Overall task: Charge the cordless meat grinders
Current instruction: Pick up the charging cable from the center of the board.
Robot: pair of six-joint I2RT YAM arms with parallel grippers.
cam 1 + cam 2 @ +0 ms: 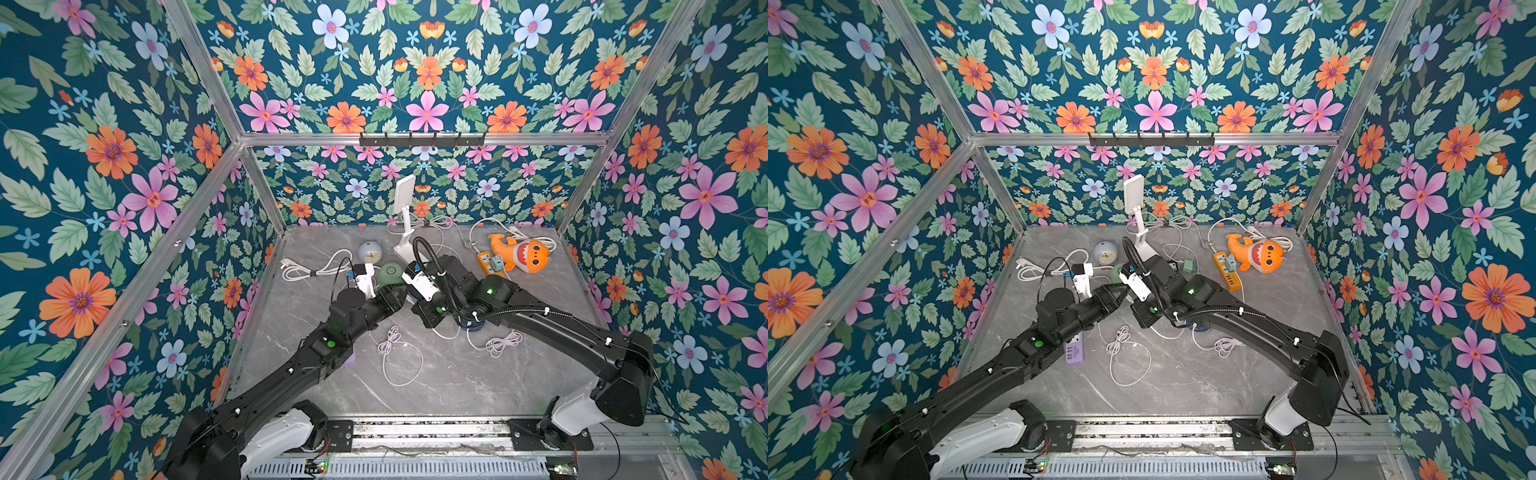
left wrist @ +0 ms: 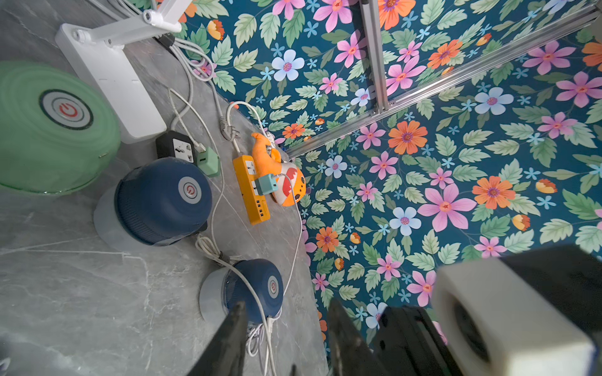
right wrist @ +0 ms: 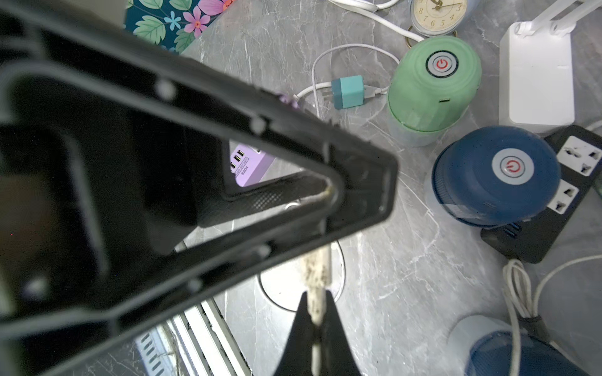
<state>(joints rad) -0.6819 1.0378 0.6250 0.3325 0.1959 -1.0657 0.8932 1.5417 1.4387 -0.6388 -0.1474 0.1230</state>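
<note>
Now a white cable (image 3: pixel 317 270) is pinched tight in the right pincer (image 3: pixel 316 302), and the left pincer (image 2: pixel 286 306) is held apart with nothing in it. The cable's end should be kept straight and lined up slowly with the little slot (image 3: pixel 444 99) on the green grinder (image 3: pixel 433 84) (it sits by the clock (image 3: pixel 436 13)). The blue grinders (image 3: pixel 495 175) are set beside it on the surface (image 3: pixel 407 293). The cable's tip is hidden. In both top views the blue ones are mostly covered by the right arm (image 1: pixel 540 320).

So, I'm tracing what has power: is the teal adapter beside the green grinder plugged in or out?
Out. The teal adapter lies loose on the table, its bare prongs toward the green grinder, in no socket.
</note>
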